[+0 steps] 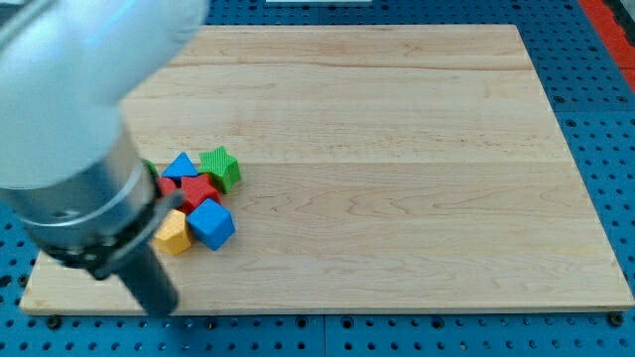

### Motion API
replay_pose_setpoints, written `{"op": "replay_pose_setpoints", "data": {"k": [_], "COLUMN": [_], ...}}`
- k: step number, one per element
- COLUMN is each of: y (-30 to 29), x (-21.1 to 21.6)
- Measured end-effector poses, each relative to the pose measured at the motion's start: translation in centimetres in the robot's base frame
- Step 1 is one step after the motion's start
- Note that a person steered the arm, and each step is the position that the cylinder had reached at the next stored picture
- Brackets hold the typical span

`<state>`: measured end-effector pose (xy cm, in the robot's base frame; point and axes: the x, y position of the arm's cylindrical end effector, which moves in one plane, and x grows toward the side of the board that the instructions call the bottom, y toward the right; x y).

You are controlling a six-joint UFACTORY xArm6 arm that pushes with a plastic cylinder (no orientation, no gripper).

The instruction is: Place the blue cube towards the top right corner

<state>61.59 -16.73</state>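
The blue cube lies at the lower left of the wooden board, in a tight cluster. A yellow block touches it on the view's left. A red block sits just above it. A blue triangular block and a green star-shaped block sit at the cluster's top. My arm fills the view's left, large and blurred. A thin dark rod reaches out from it, and my tip appears to be at the board's bottom edge, below and left of the blue cube.
A sliver of another green block and a bit of red show at the arm's edge, mostly hidden. A dark blurred part of the arm hangs over the board's bottom edge. A blue pegboard surrounds the board.
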Motion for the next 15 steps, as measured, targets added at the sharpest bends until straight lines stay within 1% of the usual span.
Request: {"op": "replay_pose_setpoints", "data": {"k": [2, 3, 7, 8, 9, 10, 11, 12, 14, 15], "y": [1.4, 4.4, 5.5, 10.6, 18.8, 23.2, 22.1, 22.5, 19.3, 19.3], "x": [-7.5, -8.3, -8.8, -8.8, -8.8, -8.8, -8.8, -8.8, -8.8, -8.8]}}
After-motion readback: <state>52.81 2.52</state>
